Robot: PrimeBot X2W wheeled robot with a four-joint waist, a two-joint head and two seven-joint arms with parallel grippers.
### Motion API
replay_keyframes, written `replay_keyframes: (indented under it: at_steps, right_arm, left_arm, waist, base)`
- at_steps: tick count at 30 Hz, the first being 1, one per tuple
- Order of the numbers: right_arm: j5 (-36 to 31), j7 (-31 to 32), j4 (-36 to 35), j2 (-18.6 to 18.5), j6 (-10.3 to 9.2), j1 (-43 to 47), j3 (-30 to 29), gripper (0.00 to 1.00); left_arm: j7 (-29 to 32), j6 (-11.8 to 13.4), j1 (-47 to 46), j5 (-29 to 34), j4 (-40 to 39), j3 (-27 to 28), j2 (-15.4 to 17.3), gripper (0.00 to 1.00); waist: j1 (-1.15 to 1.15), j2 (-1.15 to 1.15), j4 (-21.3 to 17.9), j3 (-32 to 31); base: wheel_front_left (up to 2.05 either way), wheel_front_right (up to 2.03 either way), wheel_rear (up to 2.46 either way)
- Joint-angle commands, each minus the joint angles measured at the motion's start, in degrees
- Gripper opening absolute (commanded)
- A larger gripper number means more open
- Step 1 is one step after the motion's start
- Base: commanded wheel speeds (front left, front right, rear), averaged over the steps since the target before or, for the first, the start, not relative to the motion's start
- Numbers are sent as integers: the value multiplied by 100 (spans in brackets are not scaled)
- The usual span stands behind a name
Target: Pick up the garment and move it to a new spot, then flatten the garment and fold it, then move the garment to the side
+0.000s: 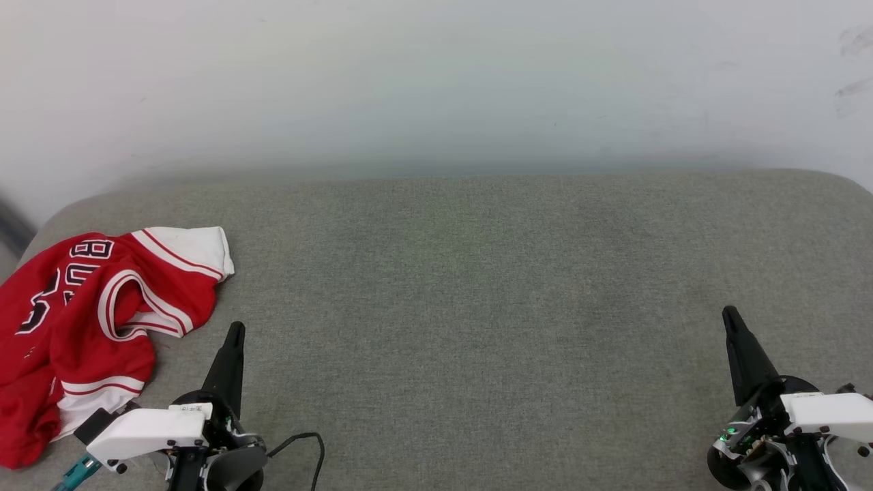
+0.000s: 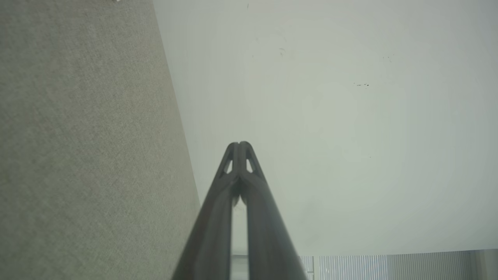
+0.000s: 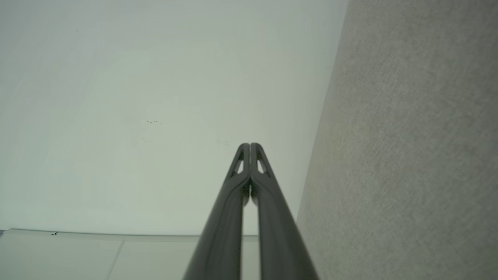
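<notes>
The garment [image 1: 82, 320], a red T-shirt with white sleeves, striped trim and black lettering, lies crumpled at the left end of the grey cushion [image 1: 477, 286]. My left gripper [image 1: 236, 330] is shut and empty, a short way to the right of the shirt's hem. At the lower right my right gripper [image 1: 728, 314] is shut too, holding nothing, far from the shirt. In the left wrist view the left gripper [image 2: 239, 144] shows its fingers pressed together against the pale wall. The right gripper [image 3: 249, 146] looks the same in the right wrist view.
A pale wall [image 1: 436, 82] rises right behind the cushion's far edge. A black cable [image 1: 307, 443] loops by the left wrist. The cushion's corners are rounded at left and right. A ribbed white panel [image 2: 389, 266] shows low in the left wrist view.
</notes>
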Motion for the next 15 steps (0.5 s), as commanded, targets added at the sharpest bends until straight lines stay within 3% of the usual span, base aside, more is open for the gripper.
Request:
replay_keyframes:
  at_steps: [1, 15]
  right_arm:
    - [23, 1, -13, 12, 17, -64, 1, 0]
    - [23, 1, -13, 12, 17, -64, 0, 0]
  left_arm:
    - [10, -13, -40, 4, -14, 9, -7, 0]
    - [10, -13, -40, 4, -14, 9, -7, 0]
  waist:
    - [0, 0, 0, 0]
    - [0, 0, 0, 0]
  base:
    - [0, 0, 0]
    - [0, 0, 0]
